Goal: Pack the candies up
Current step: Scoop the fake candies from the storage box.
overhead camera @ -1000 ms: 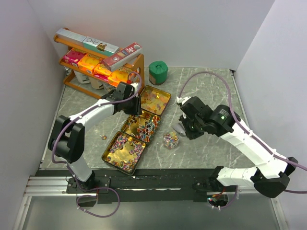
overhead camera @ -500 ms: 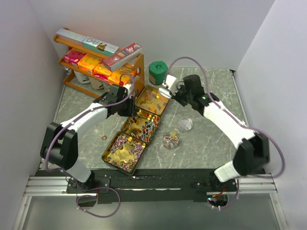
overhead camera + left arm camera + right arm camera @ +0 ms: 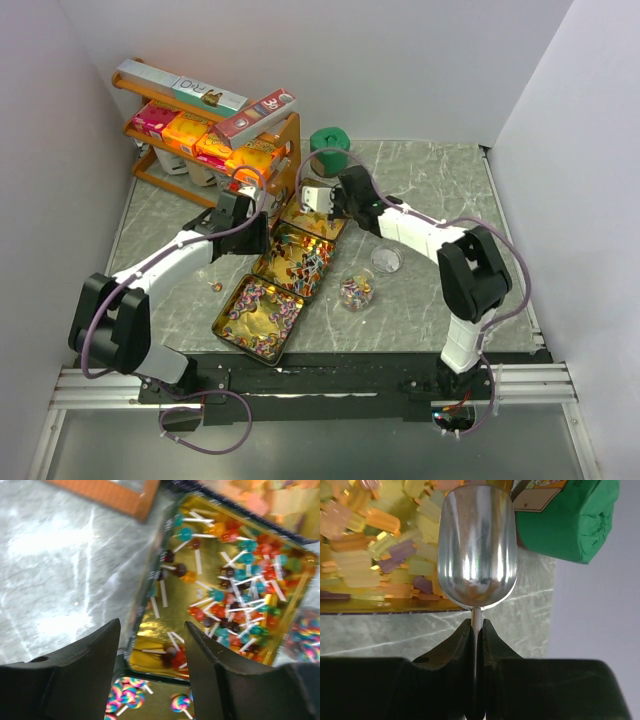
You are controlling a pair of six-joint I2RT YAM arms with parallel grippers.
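Note:
Three gold tins lie in a diagonal row. The far tin (image 3: 335, 213) holds orange-yellow candies (image 3: 367, 530). The middle tin (image 3: 268, 262) holds red-blue lollipop candies (image 3: 240, 580). The near tin (image 3: 228, 318) holds pink-purple swirl candies (image 3: 122, 690). My right gripper (image 3: 476, 625) is shut on the handle of a metal scoop (image 3: 477, 545), whose empty bowl hangs over the far tin's edge. My left gripper (image 3: 152, 627) is open over the middle tin's near corner, nothing between its fingers. A small jar (image 3: 356, 290) right of the tins holds mixed candies.
An orange rack (image 3: 210, 135) of cardboard boxes stands at the back left, close behind the left arm. A green roll (image 3: 328, 150) sits behind the far tin. A clear round lid or dish (image 3: 386, 259) lies by the jar. One stray candy (image 3: 215, 286) is on the table.
My right arm has swung from the table's right-centre over to the far tin, carrying the scoop. My left gripper has drawn back leftward and its jaws have widened.

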